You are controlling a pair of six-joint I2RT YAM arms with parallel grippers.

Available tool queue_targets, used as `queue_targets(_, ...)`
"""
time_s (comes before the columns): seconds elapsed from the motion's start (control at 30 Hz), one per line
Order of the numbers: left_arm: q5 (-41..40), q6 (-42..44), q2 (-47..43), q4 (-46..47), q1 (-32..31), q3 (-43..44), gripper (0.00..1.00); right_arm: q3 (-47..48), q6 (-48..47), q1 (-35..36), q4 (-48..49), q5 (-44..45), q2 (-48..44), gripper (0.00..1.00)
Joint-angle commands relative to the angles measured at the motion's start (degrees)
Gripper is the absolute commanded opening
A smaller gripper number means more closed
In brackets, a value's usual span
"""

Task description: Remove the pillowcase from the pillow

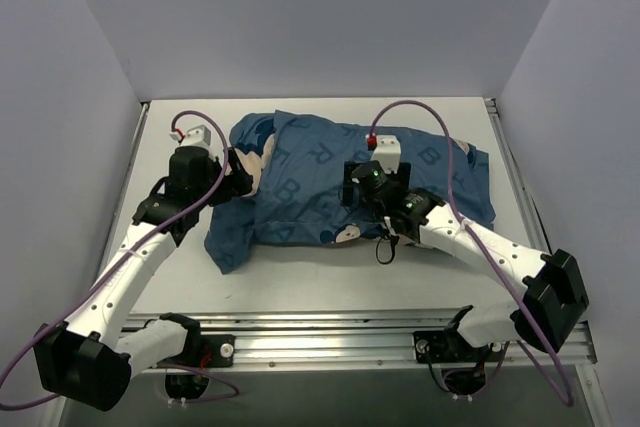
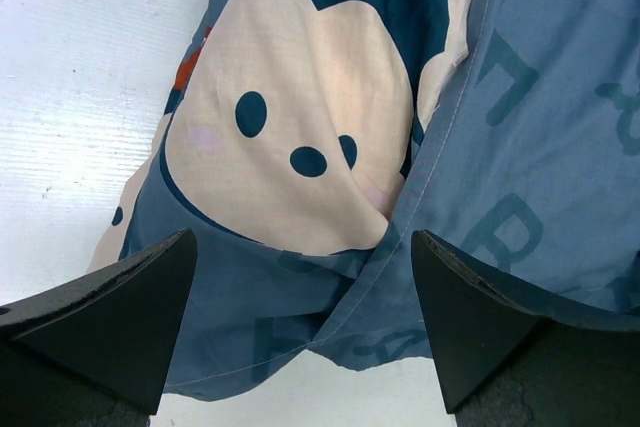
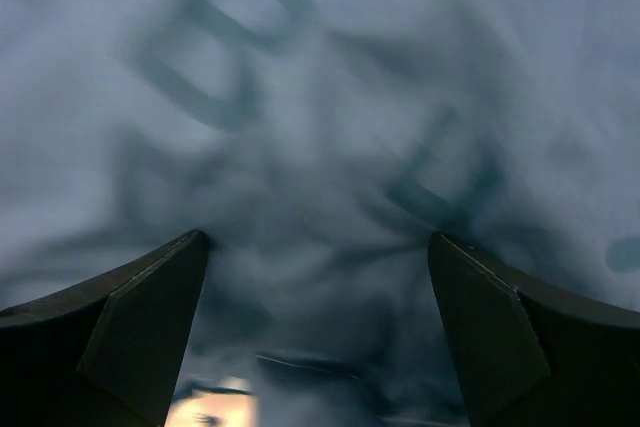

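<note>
Seen from above, the pillowcase (image 1: 310,172) lies rumpled across the middle of the surface (image 1: 300,282). The left tool (image 1: 240,175) is at its left end and the right tool (image 1: 362,187) is over its middle, but the finger spacing is hard to read there. The left wrist view shows that tool spread wide, with a pale cartoon face (image 2: 300,117) on the cloth beyond it. The right wrist view shows its fingers (image 3: 130,327) spread too, close against blurred blue cloth.

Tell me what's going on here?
Two robot arms work over a blue printed pillowcase lying on the table. The left hand is open at the case's left end, by a cartoon face; the right hand is open, close over its middle. Neither grips cloth, and no white pillow shows, so the case looks not yet removed.
</note>
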Motion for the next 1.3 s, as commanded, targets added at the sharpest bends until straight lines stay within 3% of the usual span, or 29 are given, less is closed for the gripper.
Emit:
queue_targets(0.0,1.78,1.62,0.58,0.55,0.7,2.48,0.97,-7.57,4.47,-1.66,-3.26,2.99,-3.72,0.88)
queue_targets(0.23,3.62,1.71,2.26,0.72,0.97,2.75,0.97,-22.26,22.29,-1.48,-16.26,-2.8,-21.47,0.88)
queue_targets(0.43,4.15,1.8,2.43,1.25,1.49,1.87,0.97,-20.44,27.87,-0.69,-20.59,-3.95,-31.15,0.88)
queue_targets(0.63,4.24,1.97,3.22,1.51,1.93,3.27,0.97,-11.31,15.84,-1.04,-9.79,-1.05,-23.88,0.88)
queue_targets(0.83,4.33,1.97,5.06,1.78,3.42,4.77,0.95,2.58,4.15,-2.36,2.06,-0.25,-4.48,0.88)
queue_targets(1.03,6.17,1.71,5.86,0.9,4.31,5.3,0.92,8.92,0.19,-6.48,4.73,-2.36,11.1,0.88)
queue_targets(1.27,11.71,3.03,5.07,2.74,2.82,3.98,0.9,-1.88,-3.66,-18.25,4.91,-6.76,3.92,0.86)
